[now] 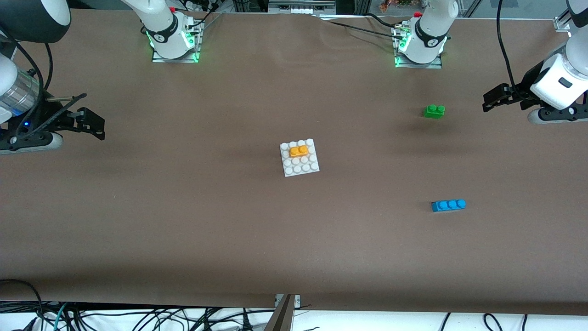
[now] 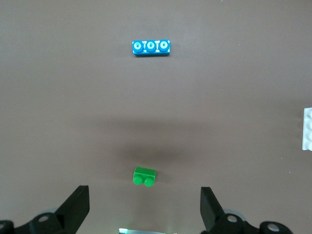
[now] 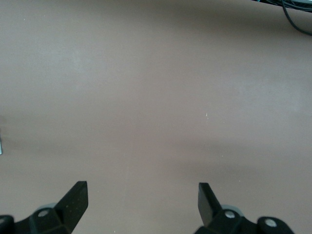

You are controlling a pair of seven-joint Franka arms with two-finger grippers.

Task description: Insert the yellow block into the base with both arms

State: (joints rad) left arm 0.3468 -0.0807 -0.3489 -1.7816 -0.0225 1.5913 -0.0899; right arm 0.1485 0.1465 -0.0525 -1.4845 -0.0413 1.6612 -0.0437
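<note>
The yellow block (image 1: 298, 150) sits on the studs of the white base (image 1: 301, 169) in the middle of the table, in the base's rows nearer the robots. An edge of the base (image 2: 307, 129) shows in the left wrist view. My left gripper (image 1: 490, 102) (image 2: 145, 200) hangs open and holds nothing, at the left arm's end of the table, beside the green brick. My right gripper (image 1: 94, 122) (image 3: 141, 187) hangs open and holds nothing over bare table at the right arm's end. Both grippers are well away from the base.
A green two-stud brick (image 1: 434, 111) (image 2: 145, 176) lies toward the left arm's end. A blue three-stud brick (image 1: 449, 205) (image 2: 151, 47) lies nearer the front camera than it. Cables (image 1: 138, 317) lie past the table's front edge.
</note>
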